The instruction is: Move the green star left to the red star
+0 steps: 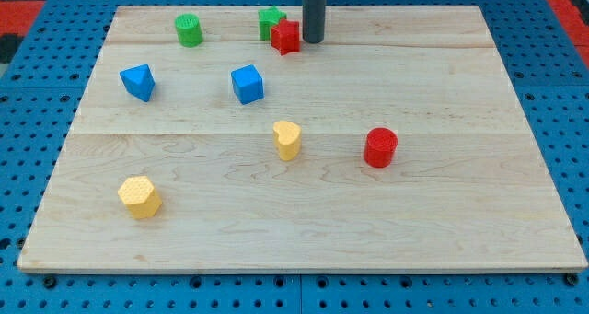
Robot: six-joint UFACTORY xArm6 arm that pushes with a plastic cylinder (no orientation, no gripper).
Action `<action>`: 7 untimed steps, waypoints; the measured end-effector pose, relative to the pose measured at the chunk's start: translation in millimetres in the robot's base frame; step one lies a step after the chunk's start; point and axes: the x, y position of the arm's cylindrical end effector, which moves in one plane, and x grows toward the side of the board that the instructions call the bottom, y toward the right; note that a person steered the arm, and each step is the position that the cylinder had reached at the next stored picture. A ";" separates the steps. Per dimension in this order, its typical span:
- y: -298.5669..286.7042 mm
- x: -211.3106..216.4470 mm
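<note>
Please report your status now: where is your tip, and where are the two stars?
My tip just right of red star. Green star touching red star, at its upper left, partly hidden behind it. Nothing between them; green cylinder further left.

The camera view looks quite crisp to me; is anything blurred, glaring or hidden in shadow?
Camera view: even, soft light, no glare on the wooden board; blocks cast only faint shadows; the red cylinder is sharp; my tip shows clearly, just right of the red star, which partly hides the green star.

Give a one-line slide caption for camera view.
My tip beside the red star, which touches the green star.
</note>
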 end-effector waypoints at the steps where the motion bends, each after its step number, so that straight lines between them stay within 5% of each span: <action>1: -3.0 -30.0; 3: -114.8 -22.1; 5: -45.6 -22.6; 7: 7.4 61.3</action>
